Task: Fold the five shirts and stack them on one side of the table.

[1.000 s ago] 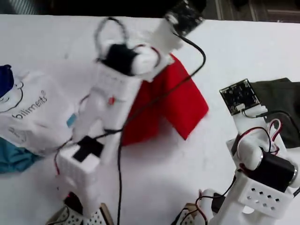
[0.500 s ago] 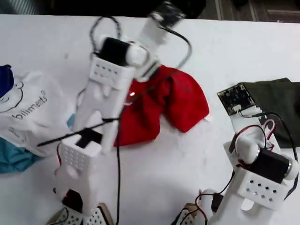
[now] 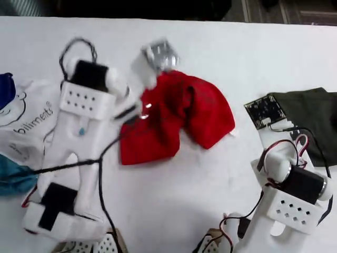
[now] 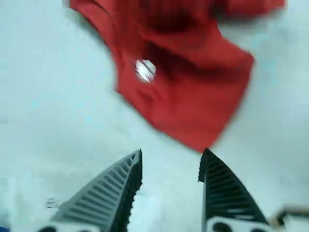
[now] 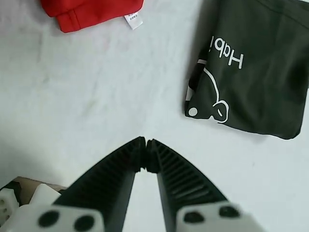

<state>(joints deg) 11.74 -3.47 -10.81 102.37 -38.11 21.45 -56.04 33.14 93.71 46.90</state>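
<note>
A red shirt (image 3: 179,113) lies bunched up in the middle of the table. In the left wrist view my left gripper (image 4: 172,153) is open and empty, hovering over bare table just short of the red shirt (image 4: 178,82). The left arm (image 3: 84,105) stands to the left of that shirt. A folded dark green shirt (image 3: 310,116) lies at the right edge. My right gripper (image 5: 145,142) is shut with nothing in it, above bare table between the dark green shirt (image 5: 251,72) and a corner of the red shirt (image 5: 91,12).
A white printed shirt (image 3: 26,126), a teal shirt (image 3: 13,176) and a dark blue one (image 3: 5,87) are heaped at the left edge. The right arm (image 3: 287,179) stands at the front right. Cables trail from both arms.
The left arm has swung back to the left, away from the red shirt. The shirt has gone from spread out to a crumpled heap. The right arm has barely moved.
</note>
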